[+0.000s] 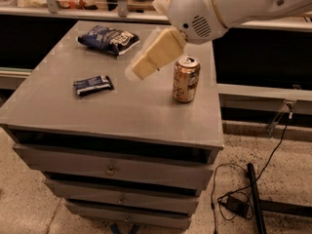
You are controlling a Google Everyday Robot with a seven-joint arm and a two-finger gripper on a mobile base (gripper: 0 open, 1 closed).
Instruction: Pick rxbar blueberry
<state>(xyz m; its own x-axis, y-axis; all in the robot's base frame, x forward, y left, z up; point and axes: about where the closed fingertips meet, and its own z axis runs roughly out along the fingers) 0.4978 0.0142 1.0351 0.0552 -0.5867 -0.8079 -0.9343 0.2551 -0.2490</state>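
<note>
One high, close view angled down onto the cabinet top [122, 116], jaws upper-centre above it.

Glossy white rounded arm [234, 4] (dotted grille [201, 27], tan seam [215, 11]) ends in a cream blocky hand [146, 65] above the cabinet [122, 116].

Overall light: moderate, warm, indoor, falling from above.
Tabletop [146, 113]: grey with a soft, even sheen; no hard glare.
Claw [140, 69]: hovers over the tabletop between the bag [109, 39] and the can [186, 79]; its cream face is brightly lit.
Can: glints on the rim and the side.
Arm housing [219, 6]: white, softly shaded.
Drawer gaps [107, 147]: deep shadow.
Floor [273, 155]: dim.
</note>
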